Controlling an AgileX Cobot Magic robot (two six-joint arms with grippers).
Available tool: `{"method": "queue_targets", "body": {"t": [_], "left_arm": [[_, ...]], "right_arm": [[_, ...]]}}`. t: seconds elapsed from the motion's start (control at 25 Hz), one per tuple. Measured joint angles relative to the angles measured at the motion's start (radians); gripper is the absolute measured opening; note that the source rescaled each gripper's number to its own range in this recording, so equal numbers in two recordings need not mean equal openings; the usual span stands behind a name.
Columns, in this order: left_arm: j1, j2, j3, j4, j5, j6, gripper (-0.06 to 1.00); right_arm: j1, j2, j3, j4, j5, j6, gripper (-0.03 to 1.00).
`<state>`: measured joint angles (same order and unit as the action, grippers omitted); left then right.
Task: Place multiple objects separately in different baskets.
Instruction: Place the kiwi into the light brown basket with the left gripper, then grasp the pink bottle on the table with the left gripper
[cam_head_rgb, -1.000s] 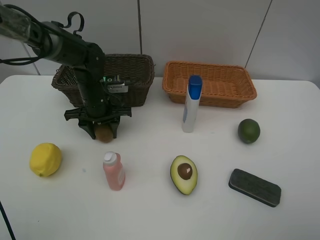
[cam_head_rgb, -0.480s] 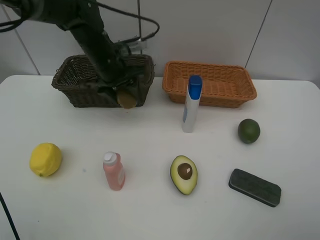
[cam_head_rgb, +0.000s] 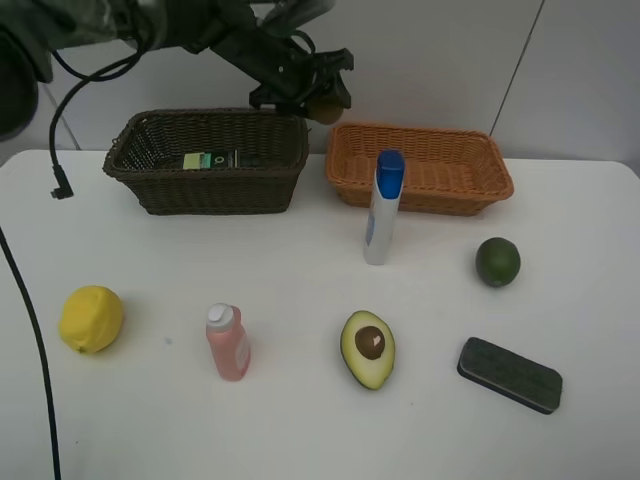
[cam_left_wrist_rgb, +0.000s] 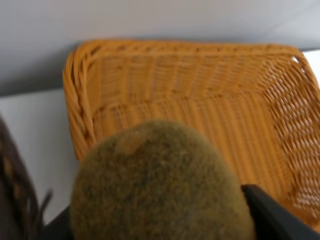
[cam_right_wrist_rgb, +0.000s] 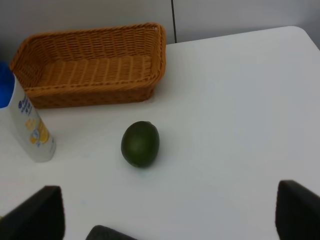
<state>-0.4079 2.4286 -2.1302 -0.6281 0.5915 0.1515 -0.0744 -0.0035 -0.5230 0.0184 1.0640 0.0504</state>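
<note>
Bearing everything, table (cam_head_rgb: 120, 420): white, wide, with a pale wall behind.
Left arm (cam_head_rgb: 180, 25): black, reaching from the far left across the top of the dark basket.
Dark brown basket (cam_head_rgb: 215, 190): far left of centre, with a green-labelled item (cam_head_rgb: 205, 159) lying on its floor; I cannot make out more of it.
Orange-tan basket (cam_head_rgb: 420, 165): just to the right of the dark one, a narrow gap between them.
Left gripper (cam_head_rgb: 318, 100): clamped on the kiwi, up in the air.
Right gripper (cam_right_wrist_rgb: 172, 212): fingers spread wide apart, nothing between them, above the table near the lime.
White blue-capped bottle (cam_head_rgb: 383, 208): upright, just in front of the orange-tan basket.
Dark block (cam_head_rgb: 509, 374): flat on the table, near right.
Pink bottle (cam_head_rgb: 229, 343): upright, near left of centre.
Halved avocado (cam_head_rgb: 368, 349): cut face up, pit showing, near centre.
Lemon (cam_head_rgb: 91, 319): near left, well apart from the rest.
Lime (cam_head_rgb: 498, 262): right side, between the orange-tan basket and the block.
Kiwi (cam_head_rgb: 325, 108): held aloft at the far left corner of the orange-tan basket, not inside it.
</note>
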Motion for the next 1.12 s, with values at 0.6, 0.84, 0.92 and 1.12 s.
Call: {"method": "queue_targets", "body": {"t": [0.6, 0.84, 0.92, 1.12], "left_arm": [[-0.108, 0.183, -0.215, 0.082, -0.112, 0.170, 1.00], [-0.100, 0.101, -0.215, 0.125, 0.091, 0.112, 1.00], [-0.092, 0.045, -0.215, 0.162, 0.206, 0.057, 1.00], [-0.079, -0.073, -0.216, 0.314, 0.533, -0.124, 1.00]], "right_arm": [[0.000, 0.000, 0.000, 0.000, 0.000, 0.000, 1.00], [0.000, 0.000, 0.000, 0.000, 0.000, 0.000, 1.00], [0.000, 0.000, 0.000, 0.000, 0.000, 0.000, 1.00], [0.000, 0.000, 0.000, 0.000, 0.000, 0.000, 1.00]]}}
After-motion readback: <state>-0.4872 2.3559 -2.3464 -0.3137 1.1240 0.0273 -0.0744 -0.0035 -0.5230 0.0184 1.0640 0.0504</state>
